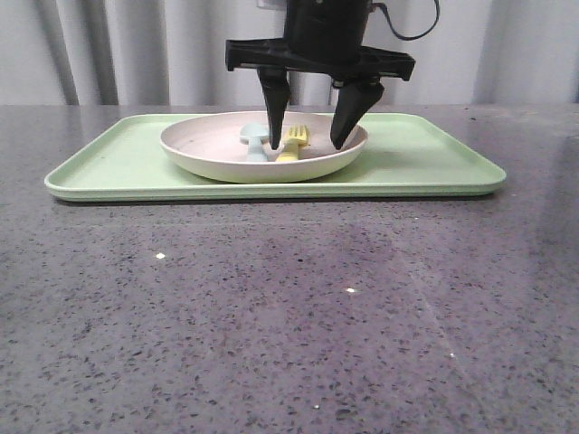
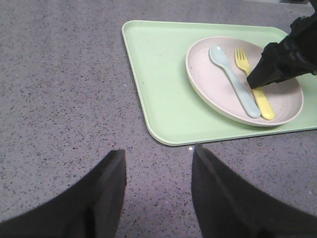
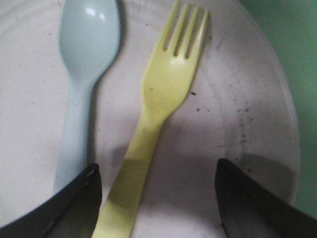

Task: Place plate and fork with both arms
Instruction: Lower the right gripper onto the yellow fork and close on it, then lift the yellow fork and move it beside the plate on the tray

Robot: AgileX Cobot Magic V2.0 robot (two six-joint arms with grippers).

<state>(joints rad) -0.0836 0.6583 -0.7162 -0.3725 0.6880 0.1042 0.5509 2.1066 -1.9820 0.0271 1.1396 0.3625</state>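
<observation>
On the plate (image 1: pixel 263 147) at the frame's upper centre lies the fork (image 3: pixel 154 124), beside a spoon (image 3: pixel 81 89). Right fingers (image 1: pixel 345 122) straddle its handle, spread wide, likely to grip it. Left fingers (image 2: pixel 225 198) hang released over the counter (image 2: pixel 64 99).

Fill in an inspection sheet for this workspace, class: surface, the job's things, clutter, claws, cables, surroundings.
Surface: grey speckled table, bearing a light green tray.
Job's things: pale plate sits on the tray; yellow fork lies inside the plate.
Clutter: pale blue spoon lies in the plate beside the fork.
Claws: right claw open, lowered over the plate, fingers either side of the fork handle; left claw open, over bare table beside the tray, holding nothing.
Cables: one black cable loops from the right arm's wrist.
Surroundings: pale curtain behind the table.
</observation>
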